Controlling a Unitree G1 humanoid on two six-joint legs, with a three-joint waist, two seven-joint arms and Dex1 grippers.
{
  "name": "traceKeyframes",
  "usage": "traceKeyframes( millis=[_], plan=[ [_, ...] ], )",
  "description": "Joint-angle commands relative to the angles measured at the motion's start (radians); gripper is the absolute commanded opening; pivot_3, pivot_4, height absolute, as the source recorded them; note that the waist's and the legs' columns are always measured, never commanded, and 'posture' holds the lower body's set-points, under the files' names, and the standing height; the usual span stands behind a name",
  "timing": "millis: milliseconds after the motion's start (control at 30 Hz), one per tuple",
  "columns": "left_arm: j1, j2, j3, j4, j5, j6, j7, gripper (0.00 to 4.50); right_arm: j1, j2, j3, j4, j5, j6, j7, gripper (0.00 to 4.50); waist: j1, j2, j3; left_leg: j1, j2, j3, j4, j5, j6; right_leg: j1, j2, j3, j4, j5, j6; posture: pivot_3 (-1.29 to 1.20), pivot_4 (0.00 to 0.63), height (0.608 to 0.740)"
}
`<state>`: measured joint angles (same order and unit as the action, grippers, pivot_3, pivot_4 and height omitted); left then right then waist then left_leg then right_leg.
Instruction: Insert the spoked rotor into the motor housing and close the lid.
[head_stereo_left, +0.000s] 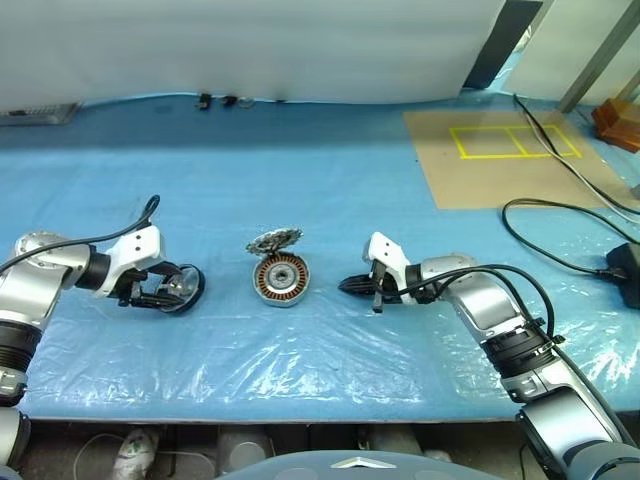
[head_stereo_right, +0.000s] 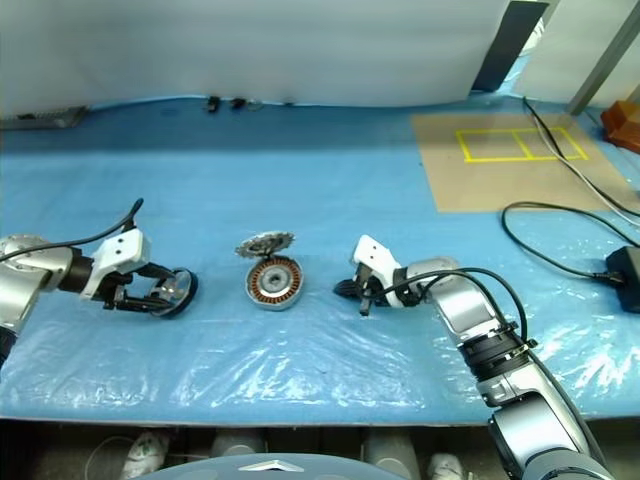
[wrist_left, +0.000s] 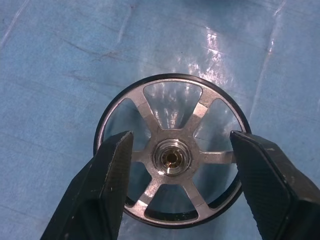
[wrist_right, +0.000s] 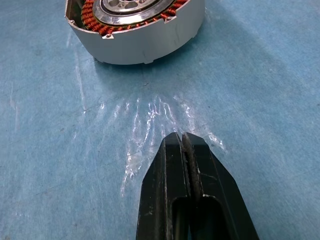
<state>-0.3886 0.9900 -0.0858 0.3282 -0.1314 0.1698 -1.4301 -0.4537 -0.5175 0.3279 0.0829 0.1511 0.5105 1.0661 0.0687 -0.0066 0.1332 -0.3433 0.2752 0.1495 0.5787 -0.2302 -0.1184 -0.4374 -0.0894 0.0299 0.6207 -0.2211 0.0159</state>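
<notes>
Blue sheeted table (head_stereo_left: 330, 180), front edge close, wide bare room beyond parts. Left gripper (head_stereo_left: 172, 291) fingers spread, straddling spoked rotor (wrist_left: 171, 150): dark rim, six silver spokes, central hub. Right gripper (head_stereo_left: 347, 286) clenched, empty, just right of motor housing (head_stereo_left: 281, 277): copper windings exposed, lid (head_stereo_left: 273, 240) raised behind

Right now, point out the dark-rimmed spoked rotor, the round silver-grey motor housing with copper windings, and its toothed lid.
spoked rotor (wrist_left: 171, 158): left wrist view, on its central hub.
motor housing (wrist_right: 145, 42): right wrist view, on its silver outer wall.
lid (head_stereo_left: 274, 240): left eye view, on its toothed face.
</notes>
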Motion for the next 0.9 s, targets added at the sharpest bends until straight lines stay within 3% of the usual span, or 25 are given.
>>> traceKeyframes(
  millis=[33,167,267,400,767,900],
  plan=[
    [0.014,0.011,-0.004,-0.013,0.015,-0.009,0.005,3.21,-0.006,-0.004,-0.004,-0.007,-0.004,-0.011,0.0,0.0,0.0,0.0,0.0,0.0,0.0,0.0,0.0,0.0,0.0,0.0,0.0,0.0,0.0,0.0,0.0,0.0,0.15,0.74],
    [0.022,0.014,-0.018,-0.002,0.034,-0.03,0.006,3.21,-0.004,-0.004,-0.006,-0.009,-0.005,-0.008,-0.004,0.0,0.0,0.0,0.0,0.0,0.0,0.0,0.0,0.0,0.0,0.0,0.0,0.0,0.0,0.0,0.0,0.0,0.15,0.74],
    [0.026,0.011,-0.027,0.005,0.044,-0.041,0.006,2.62,-0.002,-0.004,-0.006,-0.01,-0.008,-0.01,-0.007,0.0,-0.001,0.0,0.0,0.0,0.0,0.0,0.0,0.0,0.0,0.0,0.0,0.0,0.0,-0.001,-0.001,0.0,0.15,0.74],
    [0.022,-0.009,-0.027,-0.005,0.042,-0.04,0.025,1.37,-0.002,-0.005,-0.007,-0.01,-0.012,-0.012,-0.012,0.0,0.0,0.001,0.0,0.0,0.0,0.0,0.0,0.0,0.0,0.0,0.0,0.0,0.0,-0.001,-0.002,0.0,0.15,0.74],
    [0.026,-0.018,0.002,-0.053,0.005,-0.025,0.022,1.23,0.001,-0.003,-0.019,-0.016,0.001,0.0,-0.014,0.0,0.0,0.002,0.0,0.002,-0.001,0.0,0.0,0.0,0.0,0.002,0.0,0.0,0.0,-0.001,-0.002,0.0,0.15,0.74],
    [-0.004,-0.055,0.102,-0.19,-0.16,0.156,0.041,1.23,-0.001,-0.003,-0.069,-0.034,0.054,0.034,-0.01,0.0,0.003,0.002,0.001,0.001,0.0,0.0,0.0,0.0,0.0,0.001,-0.001,0.0,0.0,-0.001,-0.002,0.0,0.15,0.74]
  ],
)
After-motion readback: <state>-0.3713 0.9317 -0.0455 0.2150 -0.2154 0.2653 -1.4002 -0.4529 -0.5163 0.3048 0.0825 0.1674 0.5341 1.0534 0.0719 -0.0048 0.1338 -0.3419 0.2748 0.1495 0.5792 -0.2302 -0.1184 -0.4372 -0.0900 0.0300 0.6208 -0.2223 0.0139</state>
